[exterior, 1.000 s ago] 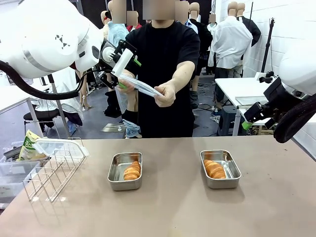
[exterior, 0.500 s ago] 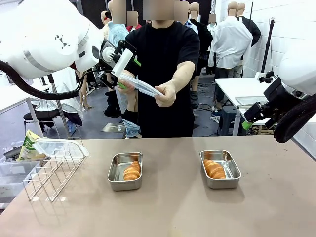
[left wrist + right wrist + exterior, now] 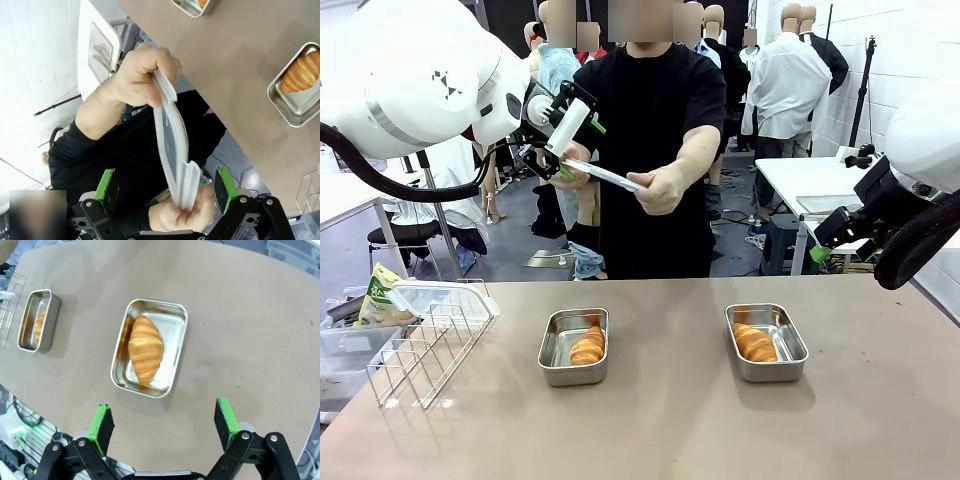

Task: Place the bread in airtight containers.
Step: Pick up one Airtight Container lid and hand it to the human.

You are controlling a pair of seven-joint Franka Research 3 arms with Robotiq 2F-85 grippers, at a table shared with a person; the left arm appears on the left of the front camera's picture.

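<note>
Between the spread fingers of our left gripper [image 3: 166, 190] a person's hands [image 3: 135, 75] hold a clear lid [image 3: 172, 145] edge-on, not yet gripped; the table [image 3: 240, 65] lies far beyond it. Our right gripper [image 3: 164, 432] hangs with fingers apart, holding nothing; just ahead a roll [image 3: 145, 354] lies in its tin [image 3: 122, 360]; farther off, a second roll [image 3: 40, 320] lies in the other tin [image 3: 21, 335]. The bread looks placed, so lidding is in hand; next we should close squarely on the lid.

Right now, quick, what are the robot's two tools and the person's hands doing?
Left tool: open, holding nothing.
Right tool: open, holding nothing.
Person's hands: both holding one clear plastic lid.
</note>
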